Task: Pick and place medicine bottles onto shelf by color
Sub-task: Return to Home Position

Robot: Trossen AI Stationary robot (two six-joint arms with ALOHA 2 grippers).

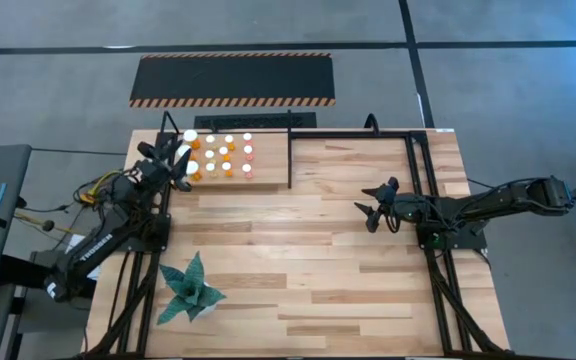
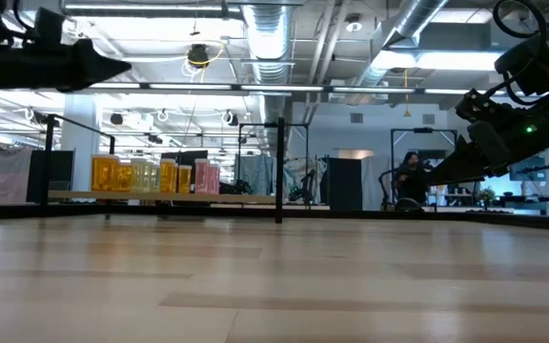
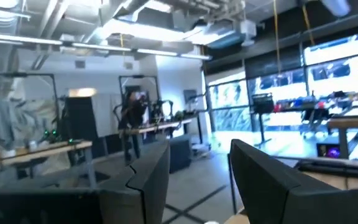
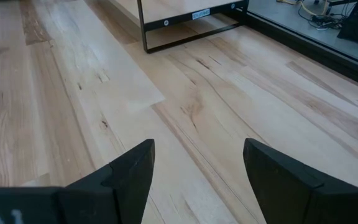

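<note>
Now, table (image 1: 318,290): a light wooden top is shown from above, bounded by black rails.
shelf (image 1: 270,160): a small light board with black posts is set at the table's far corner on the left arm's side.
medicine bottles (image 1: 227,153): about a dozen white-capped bottles are stood upright on the shelf in close rows. Orange and yellowish bodies are grouped toward the left arm's side, pinkish-red ones toward the table's middle.
left gripper (image 1: 173,153): it is held at the shelf's outer edge, just beside the nearest bottles. In the low view it is seen raised well above the board.
left jaws: they are spread apart and nothing is gripped between them. The wrist view is directed level into the room.
right gripper (image 1: 368,213): it is positioned over bare wood near the middle of the table, well apart from the bottles.
right jaws: they are released and nothing is held. Table planks, the shelf's black frame and the floor beyond the table are seen past the fingers.
plant (image 1: 188,290): a green artificial plant is laid on the near part of the table, beside the left arm.
striped panel (image 1: 233,80): a black panel with hazard-striped edges is laid on the floor beyond the shelf.
person (image 2: 410,179): a figure is seen far off in the room behind the table.
</note>
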